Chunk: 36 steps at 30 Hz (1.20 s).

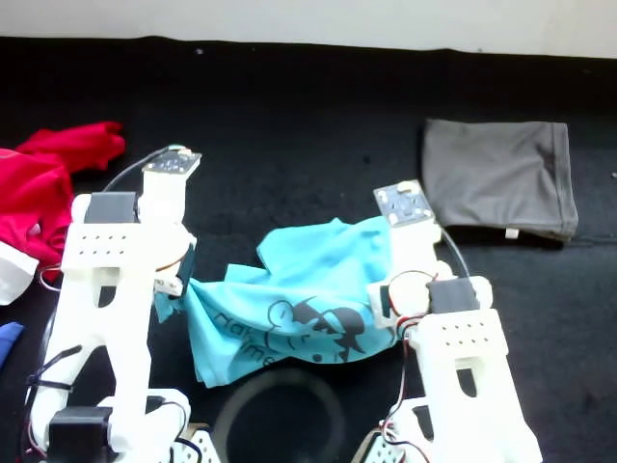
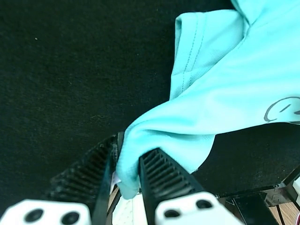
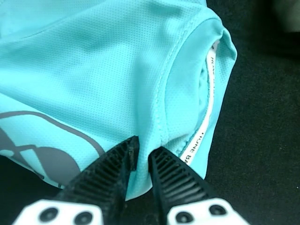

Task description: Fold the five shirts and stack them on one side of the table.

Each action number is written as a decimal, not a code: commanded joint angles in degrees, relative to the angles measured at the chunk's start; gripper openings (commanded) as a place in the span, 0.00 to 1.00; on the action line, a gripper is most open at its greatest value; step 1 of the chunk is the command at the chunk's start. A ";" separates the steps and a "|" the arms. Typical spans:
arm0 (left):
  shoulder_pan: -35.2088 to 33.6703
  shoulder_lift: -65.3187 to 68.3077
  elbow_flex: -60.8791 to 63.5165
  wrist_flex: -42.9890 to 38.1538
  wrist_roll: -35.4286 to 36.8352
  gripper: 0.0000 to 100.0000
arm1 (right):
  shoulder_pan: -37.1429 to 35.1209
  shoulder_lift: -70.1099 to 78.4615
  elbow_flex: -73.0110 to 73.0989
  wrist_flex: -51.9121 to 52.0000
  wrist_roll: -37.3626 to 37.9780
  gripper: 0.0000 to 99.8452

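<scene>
1 teal shirt (image 1: 289, 289), long axis L-R

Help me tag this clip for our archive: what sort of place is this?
Probably a lab or workshop bench set up for robot laundry folding: a black-covered table, two white robot arms gripping a turquoise shirt, a folded grey shirt set aside and red shirts heaped at the edge.
</scene>
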 commanded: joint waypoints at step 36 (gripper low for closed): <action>0.40 -16.66 11.03 -6.07 0.44 0.01 | 0.66 -1.45 -0.66 1.45 0.97 0.13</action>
